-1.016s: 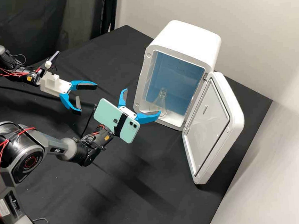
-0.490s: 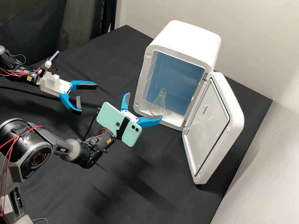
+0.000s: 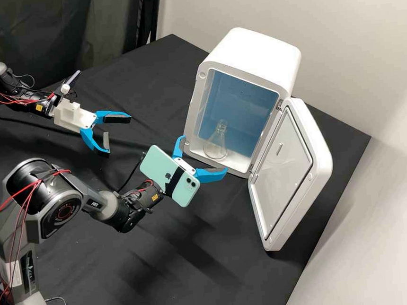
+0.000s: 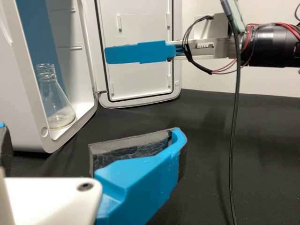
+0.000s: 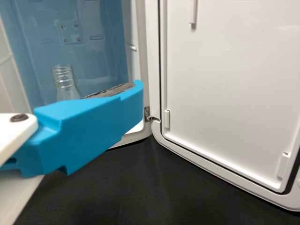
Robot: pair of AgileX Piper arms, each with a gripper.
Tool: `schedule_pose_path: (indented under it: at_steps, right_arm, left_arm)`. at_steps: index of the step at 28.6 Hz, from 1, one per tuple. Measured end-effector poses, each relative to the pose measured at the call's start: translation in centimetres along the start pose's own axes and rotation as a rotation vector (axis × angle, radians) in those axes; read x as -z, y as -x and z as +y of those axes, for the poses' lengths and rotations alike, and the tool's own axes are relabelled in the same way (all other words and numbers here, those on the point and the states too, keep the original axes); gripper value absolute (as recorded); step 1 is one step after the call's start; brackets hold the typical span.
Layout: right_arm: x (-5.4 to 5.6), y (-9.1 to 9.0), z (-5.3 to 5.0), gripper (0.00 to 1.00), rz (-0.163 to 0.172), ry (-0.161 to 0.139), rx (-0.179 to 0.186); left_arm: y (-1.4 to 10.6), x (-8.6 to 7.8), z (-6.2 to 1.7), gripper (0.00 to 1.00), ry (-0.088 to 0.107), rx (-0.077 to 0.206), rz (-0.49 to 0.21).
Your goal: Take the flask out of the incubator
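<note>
A clear glass flask (image 3: 217,139) stands upright on the floor of the white incubator (image 3: 252,53), whose blue inside shows and whose door (image 3: 290,164) hangs open to the right. My right gripper (image 3: 199,160) is open just in front of the incubator's lower front edge, with nothing between its fingers; the flask (image 5: 64,84) stands inside, beyond one blue finger (image 5: 89,122). My left gripper (image 3: 109,131) is open and empty, farther left over the bench. From there the flask (image 4: 52,105) is visible behind the incubator's front frame.
A mint-green phone (image 3: 170,175) is strapped to the right arm's wrist. The open door takes up the space right of the incubator. The black bench (image 3: 175,259) ends close behind and to the right of the incubator. Red cables run along both arms.
My right arm has moved forward and down, bringing its open gripper from left of the opening to the incubator's lower front edge. The left gripper has barely shifted.
</note>
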Motion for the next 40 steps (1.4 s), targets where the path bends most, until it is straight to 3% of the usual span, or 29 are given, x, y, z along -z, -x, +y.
schedule_pose_path:
  at_steps: [6, 15, 22, 26, 31, 37, 40]
  right_arm:
    - [-0.5, -0.2, 0.3, 1.00, -0.015, -0.002, -0.010]
    - [-1.8, -2.1, -0.6, 1.00, -0.038, -0.004, 0.003]
    - [-3.4, -4.5, -1.7, 1.00, -0.021, -0.062, 0.061]
    - [-4.1, -5.9, -2.4, 1.00, 0.005, -0.089, 0.104]
    - [-5.0, -7.0, -2.8, 1.00, 0.020, -0.133, 0.138]
    - [-5.3, -8.2, -2.9, 1.00, 0.032, -0.132, 0.125]
    - [-5.4, -8.9, -2.9, 1.00, 0.039, -0.112, 0.118]
  left_arm:
    - [0.0, 0.0, 0.00, 1.00, 0.000, 0.000, 0.000]
    - [0.0, 0.0, 0.00, 1.00, 0.000, 0.000, 0.000]
    - [0.0, 0.0, -0.01, 1.00, 0.000, 0.002, 0.001]
    - [0.0, 0.1, -0.20, 1.00, 0.000, 0.022, 0.010]
    - [0.0, 0.1, -0.09, 1.00, -0.001, 0.018, 0.009]
    - [0.1, 0.0, 0.26, 1.00, -0.006, 0.007, 0.007]
    - [0.1, 0.0, 0.26, 1.00, -0.006, 0.007, 0.007]
